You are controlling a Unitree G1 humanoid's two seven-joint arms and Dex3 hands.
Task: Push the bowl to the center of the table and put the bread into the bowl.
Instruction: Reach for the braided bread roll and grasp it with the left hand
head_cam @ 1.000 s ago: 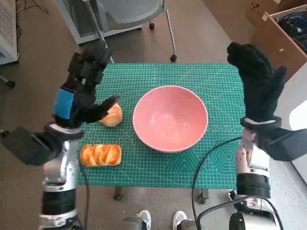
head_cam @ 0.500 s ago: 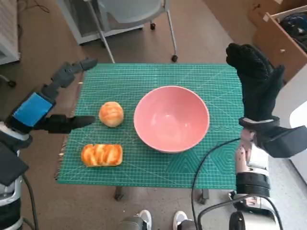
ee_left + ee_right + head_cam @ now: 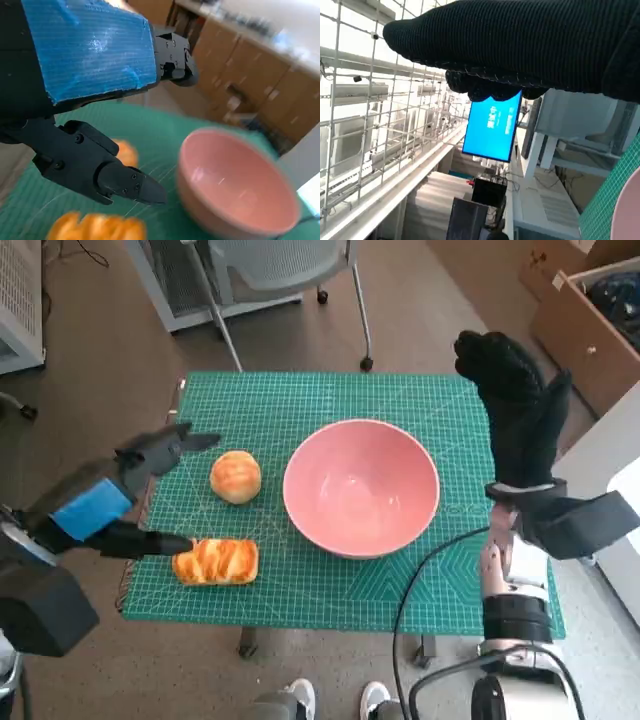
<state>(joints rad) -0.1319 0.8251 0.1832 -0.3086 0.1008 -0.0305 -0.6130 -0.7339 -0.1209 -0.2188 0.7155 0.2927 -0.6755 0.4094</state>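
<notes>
Pink bowl (image 3: 361,487) sits upright near the middle of the green cutting mat (image 3: 300,405) that covers the small table, nothing inside it. Two breads lie on the mat on the robot's left side of the bowl: a round bun (image 3: 236,477) just beside the bowl's rim but apart from it, and a long glazed twist loaf (image 3: 215,562) nearer the robot, at the mat's left front. Left hand (image 3: 110,503) hangs over the table's left edge, blue tape up, fingers spread wide and grasping nothing; one finger (image 3: 165,448) reaches toward the bun without touching it, and another black fingertip (image 3: 170,544) lies right at the left end of the twist loaf, contact not certain from the head view. Left wrist view shows the same: blue-taped back of the left hand (image 3: 90,95), fingers parted, the bun (image 3: 126,152) seen between them, the loaf (image 3: 95,227) just beyond the nearer fingertip, and the bowl (image 3: 232,182) further off to the side. Right hand (image 3: 515,415) in its black glove is raised above the table's right edge, fingers extended and loosely together, empty, well clear of the bowl. Right wrist view has the glove (image 3: 530,45) across the top of the frame, with a blue screen (image 3: 492,125) and wire-mesh shelving behind it. An office chair (image 3: 275,270) stands on the floor beyond the table's far edge, and a cardboard box (image 3: 590,325) to the far right.
</notes>
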